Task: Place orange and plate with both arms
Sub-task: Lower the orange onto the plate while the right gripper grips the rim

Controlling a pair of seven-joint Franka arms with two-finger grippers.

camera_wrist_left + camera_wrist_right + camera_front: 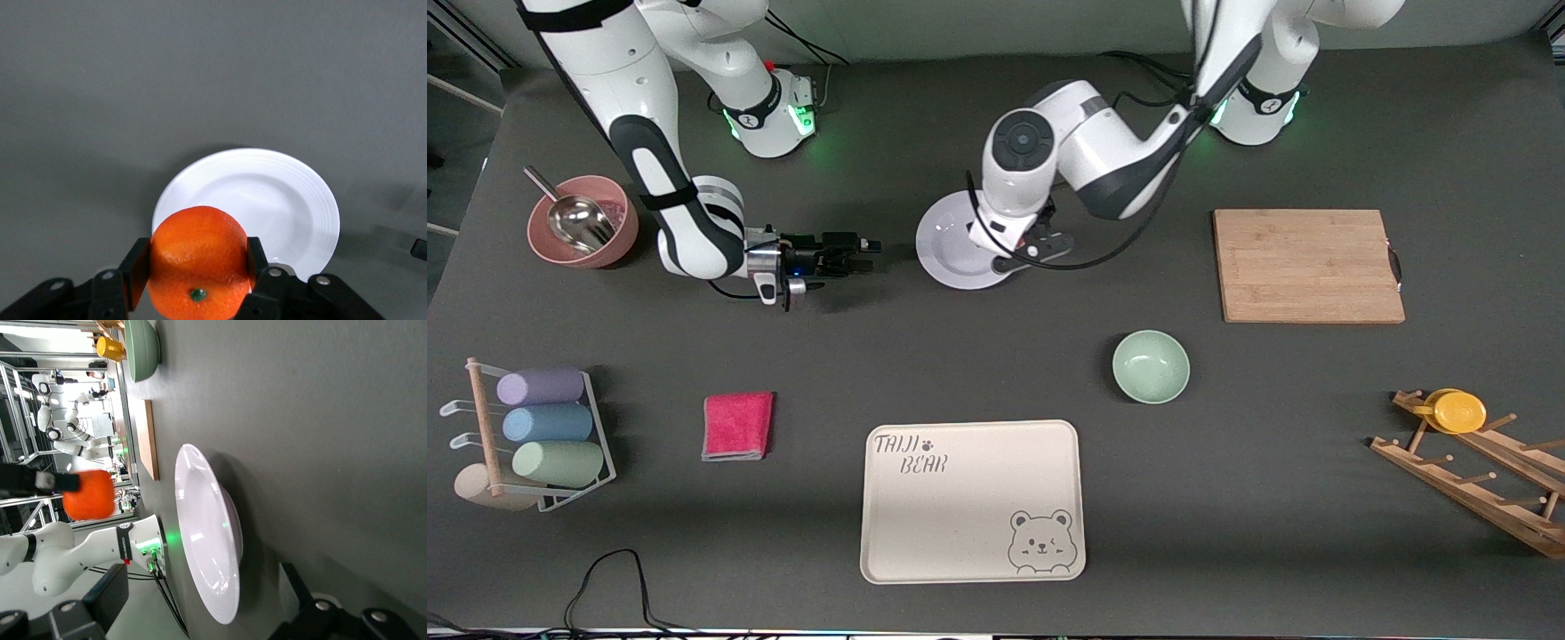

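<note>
**Orange held over the plate, second arm standing off beside it**

The left arm reaches in from its base and bends down over the plate, which lies flat on the grey desk between the two bases. Its left gripper has its two fingers clamped on the sides of the orange, stem end facing the wrist camera, with the fruit hanging above the plate's edge rather than its centre. From the right wrist view the orange shows clear air between it and the plate, so I judge it is being carried in to be set down there and has not yet been released.

The right gripper lies low and level just beside the plate, on the side toward the right arm's end of the desk, pointing at the rim. Its fingers look parted with nothing between them, which suits a grasp on the rim; the wide raised rim gives it something to pinch.

From the front camera the orange is entirely hidden under the left arm's wrist, and part of the plate is covered too. The right wrist view shows its own fingertips, but how near they are to the rim is hard to tell.
</note>
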